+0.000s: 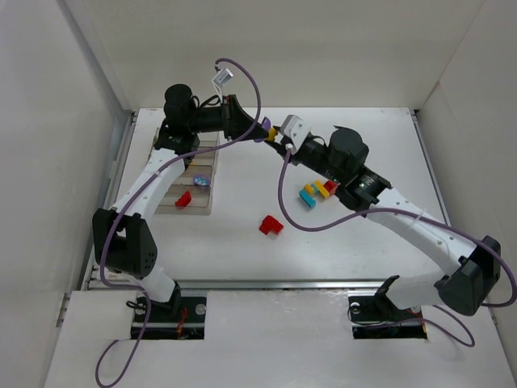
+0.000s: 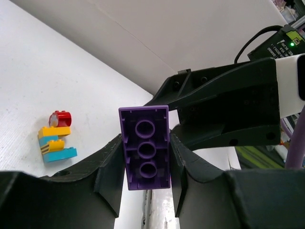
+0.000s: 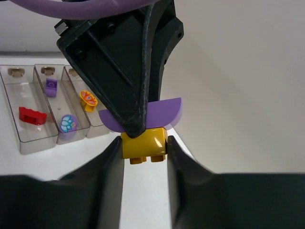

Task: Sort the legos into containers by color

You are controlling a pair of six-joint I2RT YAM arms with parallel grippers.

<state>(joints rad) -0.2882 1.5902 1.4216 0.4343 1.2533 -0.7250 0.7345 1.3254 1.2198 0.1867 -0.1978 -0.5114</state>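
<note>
My left gripper (image 1: 257,125) is shut on a purple lego (image 2: 145,148), gripped by its long sides at the back of the table. A yellow lego (image 3: 144,143) is joined to that purple piece (image 3: 167,112), and my right gripper (image 3: 143,143) is shut on it, facing the left gripper's fingers (image 3: 124,71). The containers (image 1: 208,198) lie at the left, under the left arm. They hold a red lego (image 3: 32,116), a small purple one (image 3: 51,87), a yellow flower piece (image 3: 88,98) and a purple disc (image 3: 68,123). A mixed cluster (image 1: 317,192) of teal, yellow and red legos lies under the right arm.
A loose red lego (image 1: 271,225) lies on the white table near the middle. White walls enclose the table at the back and on both sides. A purple cable (image 1: 242,97) loops above the grippers.
</note>
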